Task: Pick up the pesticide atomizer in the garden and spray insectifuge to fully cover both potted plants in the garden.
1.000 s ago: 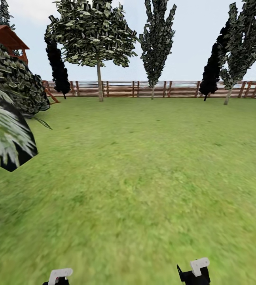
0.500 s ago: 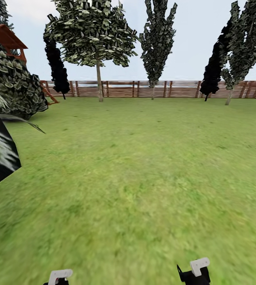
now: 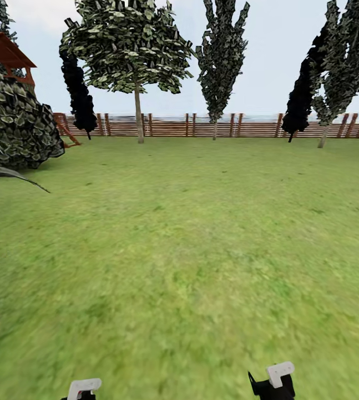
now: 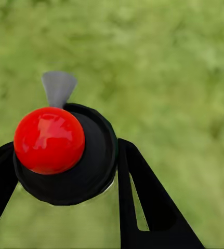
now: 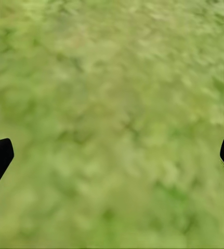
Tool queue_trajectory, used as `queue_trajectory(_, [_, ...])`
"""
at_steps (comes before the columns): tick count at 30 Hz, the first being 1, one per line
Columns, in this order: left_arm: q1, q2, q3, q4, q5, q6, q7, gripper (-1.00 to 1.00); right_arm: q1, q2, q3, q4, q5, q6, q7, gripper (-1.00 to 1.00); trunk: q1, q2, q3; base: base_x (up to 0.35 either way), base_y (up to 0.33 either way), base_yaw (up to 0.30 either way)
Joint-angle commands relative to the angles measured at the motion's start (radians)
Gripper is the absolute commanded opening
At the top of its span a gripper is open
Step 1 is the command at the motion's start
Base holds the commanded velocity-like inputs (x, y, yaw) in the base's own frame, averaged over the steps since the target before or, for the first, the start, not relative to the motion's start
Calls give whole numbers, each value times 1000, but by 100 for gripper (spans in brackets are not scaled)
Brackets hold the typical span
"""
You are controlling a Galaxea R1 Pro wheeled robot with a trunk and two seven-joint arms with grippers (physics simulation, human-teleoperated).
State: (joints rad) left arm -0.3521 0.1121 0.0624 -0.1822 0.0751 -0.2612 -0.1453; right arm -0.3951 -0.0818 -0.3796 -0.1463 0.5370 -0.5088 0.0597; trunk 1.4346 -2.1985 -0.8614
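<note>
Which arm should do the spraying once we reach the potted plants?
The left. The left gripper already has its fingers on either side of the pesticide atomizer, red knob and grey nozzle over the lawn. The right gripper is open and empty above grass.

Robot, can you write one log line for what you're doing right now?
left gripper: shut on spray bottle | right gripper: open, over lawn | ahead: fence, trees | potted plants: unseen
</note>
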Motion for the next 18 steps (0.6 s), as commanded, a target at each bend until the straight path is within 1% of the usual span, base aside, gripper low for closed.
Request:
queue_trajectory(1, [-1, 0, 6, 1, 8, -1, -10, -100, -1, 0, -8, 1, 3, -4, 6, 100, 0, 0, -1, 341, 0, 0])
queue_trajectory(18, [-1, 1, 7, 0, 8, -1, -10, -100, -1, 1, -8, 1, 3, -4, 6, 100, 0, 0, -1, 341, 0, 0])
